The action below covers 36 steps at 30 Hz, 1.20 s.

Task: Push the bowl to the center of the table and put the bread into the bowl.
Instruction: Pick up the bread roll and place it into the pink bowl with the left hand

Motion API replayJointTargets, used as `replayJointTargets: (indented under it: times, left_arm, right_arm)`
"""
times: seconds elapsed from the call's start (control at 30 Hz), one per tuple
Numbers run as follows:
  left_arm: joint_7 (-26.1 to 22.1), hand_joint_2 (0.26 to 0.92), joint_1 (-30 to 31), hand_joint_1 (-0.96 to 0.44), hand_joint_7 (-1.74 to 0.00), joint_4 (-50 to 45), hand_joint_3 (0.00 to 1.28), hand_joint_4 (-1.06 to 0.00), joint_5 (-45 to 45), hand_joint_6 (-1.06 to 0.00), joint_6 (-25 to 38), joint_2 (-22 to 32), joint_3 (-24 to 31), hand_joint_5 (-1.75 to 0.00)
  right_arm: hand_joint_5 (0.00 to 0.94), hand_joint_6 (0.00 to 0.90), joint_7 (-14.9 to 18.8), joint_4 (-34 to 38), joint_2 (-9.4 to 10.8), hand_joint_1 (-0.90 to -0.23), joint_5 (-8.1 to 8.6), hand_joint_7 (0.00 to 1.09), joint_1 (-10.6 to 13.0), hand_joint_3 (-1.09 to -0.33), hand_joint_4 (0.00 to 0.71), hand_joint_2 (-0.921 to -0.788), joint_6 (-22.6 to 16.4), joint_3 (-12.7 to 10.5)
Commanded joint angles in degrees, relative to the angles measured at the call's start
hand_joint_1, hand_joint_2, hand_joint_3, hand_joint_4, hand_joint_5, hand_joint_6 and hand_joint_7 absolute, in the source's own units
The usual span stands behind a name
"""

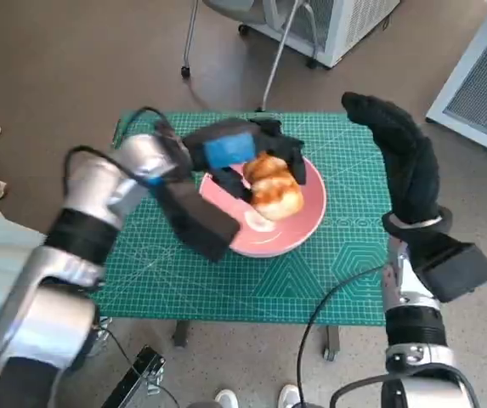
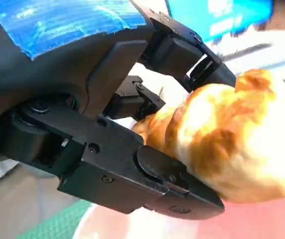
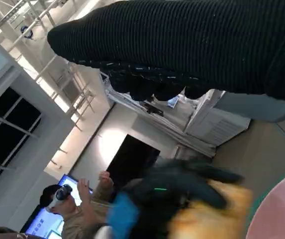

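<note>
One left hand gripping bread, over bowl

A brown floor surrounds the tabletop, which is covered by a green cutting mat. Beyond it stand chair legs on castors and a white cabinet; another white unit sits at the right. The right wrist view shows windows, a lit screen and a seated person.
</note>
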Motion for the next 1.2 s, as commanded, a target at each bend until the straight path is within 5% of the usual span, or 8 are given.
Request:
replayJointTargets:
  times: [0.03,0.1,0.27,1.0,1.2]
  left_arm:
    - [-5.7,0.9,-0.9,-0.01,-0.92,3.1,0.18,-0.37,-0.8,-0.43,4.0,-1.6,-1.0,-0.82]
    - [-9.9,0.894,-0.8,0.0,-0.48,2.5,0.1,-0.26,-0.7,-0.32,6.8,-1.9,-1.6,-0.34]
    - [-16.8,0.87,0.3,-0.05,-0.16,-1.1,0.03,-0.07,-2.2,-0.2,9.7,-1.4,-1.4,-0.06]
    - [-14.7,0.81,4.8,-0.15,-0.09,-11.4,0.0,0.0,-8.4,-0.17,7.0,8.4,5.7,0.0]
    - [-18.6,0.802,8.7,-0.11,-0.1,-16.7,0.0,-0.03,-15.1,-0.19,6.6,13.7,11.4,-0.01]
  right_arm:
    - [0.009,-0.001,0.4,-0.6,-0.8,-0.58,0.69,0.79,2.4,-0.769,0.345,-0.921,0.9,-0.4]
    - [0.009,-0.001,0.1,-1.0,-0.9,-0.578,0.6,0.79,2.6,-0.769,0.345,-0.921,1.0,-0.4]
    - [0.01,-0.001,-0.2,-2.0,-0.9,-0.581,0.56,0.79,3.0,-0.768,0.347,-0.921,1.3,-0.5]
    - [0.016,0.0,-1.5,0.0,-0.2,-0.565,-0.41,0.81,1.5,-0.776,0.359,-0.921,1.0,-0.4]
    - [0.019,-0.001,-1.3,-0.4,-0.1,-0.567,0.0,0.82,1.5,-0.776,0.367,-0.921,1.3,-0.2]
